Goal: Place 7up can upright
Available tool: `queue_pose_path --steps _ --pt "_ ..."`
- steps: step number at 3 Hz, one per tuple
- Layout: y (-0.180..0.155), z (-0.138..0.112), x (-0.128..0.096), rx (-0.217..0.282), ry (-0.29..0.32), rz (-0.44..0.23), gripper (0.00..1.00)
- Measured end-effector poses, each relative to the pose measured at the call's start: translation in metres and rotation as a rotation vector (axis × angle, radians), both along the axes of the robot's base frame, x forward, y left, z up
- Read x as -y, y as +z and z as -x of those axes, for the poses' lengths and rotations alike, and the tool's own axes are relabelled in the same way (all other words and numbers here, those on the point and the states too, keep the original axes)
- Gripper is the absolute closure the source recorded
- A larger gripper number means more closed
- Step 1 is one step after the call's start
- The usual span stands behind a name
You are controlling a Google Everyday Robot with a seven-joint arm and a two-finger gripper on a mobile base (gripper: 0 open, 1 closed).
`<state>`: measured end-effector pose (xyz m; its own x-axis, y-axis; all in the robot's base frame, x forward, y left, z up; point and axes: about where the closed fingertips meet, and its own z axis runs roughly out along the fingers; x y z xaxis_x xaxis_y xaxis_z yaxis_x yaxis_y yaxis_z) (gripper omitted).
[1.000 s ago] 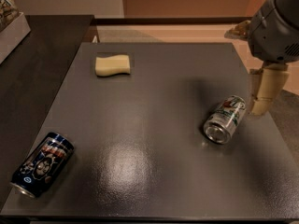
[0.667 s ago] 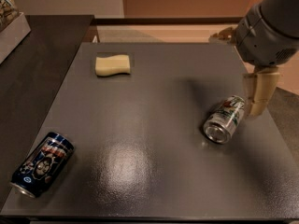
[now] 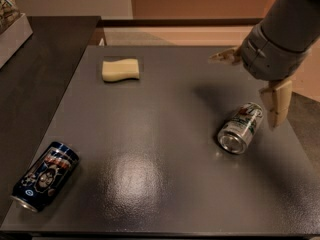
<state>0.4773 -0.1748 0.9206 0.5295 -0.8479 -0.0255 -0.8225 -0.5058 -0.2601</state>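
Observation:
The 7up can [image 3: 241, 127] lies on its side on the grey table [image 3: 165, 114], at the right, with its shiny end toward me. My gripper [image 3: 244, 91] hangs above and just behind the can, not touching it. It is open and empty: one beige finger [image 3: 224, 57] points left and the other finger [image 3: 276, 103] points down beside the can's far end.
A dark blue can [image 3: 44, 175] lies on its side at the front left corner. A yellow sponge [image 3: 120, 69] lies at the back left. A dark counter [image 3: 35, 69] adjoins the table's left edge. The table's right edge is close to the 7up can.
My arm has turned and moved down over the table, so the gripper now spreads above the 7up can. The cans and sponge have not moved.

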Motion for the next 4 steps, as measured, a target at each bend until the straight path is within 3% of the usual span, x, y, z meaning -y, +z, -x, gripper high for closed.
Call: queue_pose_path --steps 2,4 --pt "-0.036 0.001 0.004 -0.033 0.206 0.059 0.00" --pt "-0.059 0.012 0.011 -0.068 0.279 0.088 0.00"
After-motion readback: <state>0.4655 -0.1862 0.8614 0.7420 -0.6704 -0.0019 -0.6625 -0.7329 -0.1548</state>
